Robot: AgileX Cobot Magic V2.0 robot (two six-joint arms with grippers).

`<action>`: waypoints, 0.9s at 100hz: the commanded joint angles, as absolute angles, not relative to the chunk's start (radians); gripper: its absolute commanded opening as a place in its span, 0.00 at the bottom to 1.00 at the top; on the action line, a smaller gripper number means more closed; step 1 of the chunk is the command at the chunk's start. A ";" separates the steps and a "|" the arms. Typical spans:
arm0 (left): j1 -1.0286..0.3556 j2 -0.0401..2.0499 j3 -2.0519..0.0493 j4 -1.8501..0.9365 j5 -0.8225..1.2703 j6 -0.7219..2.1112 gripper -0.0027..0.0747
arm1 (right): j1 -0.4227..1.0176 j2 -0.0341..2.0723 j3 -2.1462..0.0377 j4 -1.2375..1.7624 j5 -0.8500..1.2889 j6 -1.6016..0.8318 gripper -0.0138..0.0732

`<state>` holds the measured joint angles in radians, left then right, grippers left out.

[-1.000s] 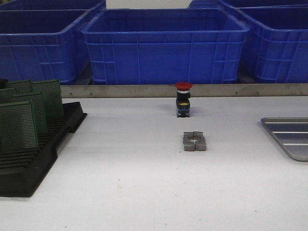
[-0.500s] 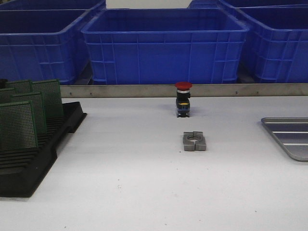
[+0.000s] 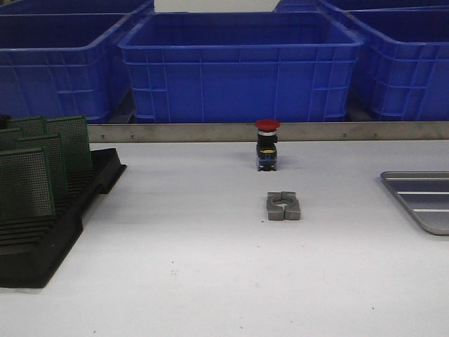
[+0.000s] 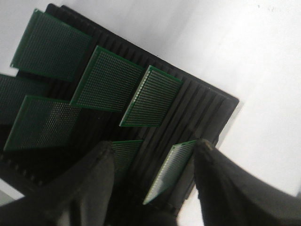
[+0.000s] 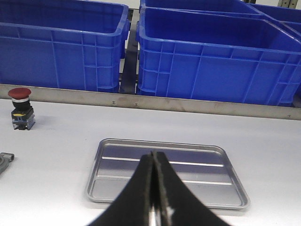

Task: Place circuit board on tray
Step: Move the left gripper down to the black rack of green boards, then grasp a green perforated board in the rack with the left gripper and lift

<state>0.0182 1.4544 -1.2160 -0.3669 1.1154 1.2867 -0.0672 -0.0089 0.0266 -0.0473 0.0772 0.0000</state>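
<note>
Over the black rack [image 4: 155, 117] at the counter's left, I am holding the left tool [image 4: 155, 155] spread wide above the upright circuit boards [image 4: 154, 96], nothing gripped; I judge the pick is just beginning, and next I need to straddle one board's edge. At far right, the right tool [image 5: 154, 188] is sitting pinched together above the bare tray [image 5: 164, 175]

Looks like an electronics assembly/factory workstation. Big blue plastic crates [image 3: 240, 67] lined up behind a white counter [image 3: 210, 267] with a metal edge strip [image 3: 175, 132]. Black slotted rack [image 4: 197, 108] holding green perforated circuit boards [image 4: 151, 96], right below the left end effector [image 4: 153, 188]. Red-capped industrial push button [image 3: 267, 144], a grey metal clamp block [image 3: 283, 206], and a metal tray [image 5: 164, 172] just beyond the right end effector [image 5: 154, 197].
</note>
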 commanded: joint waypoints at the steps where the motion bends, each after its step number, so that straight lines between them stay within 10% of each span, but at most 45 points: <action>1: 0.016 1.473 -1.267 -0.407 1.105 1.433 0.51 | -0.070 -0.032 0.027 -0.057 0.000 -0.007 0.09; 77: -0.101 1.736 -1.279 -0.416 0.997 1.522 0.51 | -0.071 -0.032 0.027 -0.057 0.000 -0.007 0.09; 90: -0.101 1.736 -1.285 -0.416 1.019 1.522 0.35 | -0.071 -0.032 0.027 -0.057 0.000 -0.007 0.09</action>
<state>-0.0937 1.7765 -1.2501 -0.3769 1.0039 1.5189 -0.0672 -0.0089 0.0266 -0.0473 0.0772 0.0000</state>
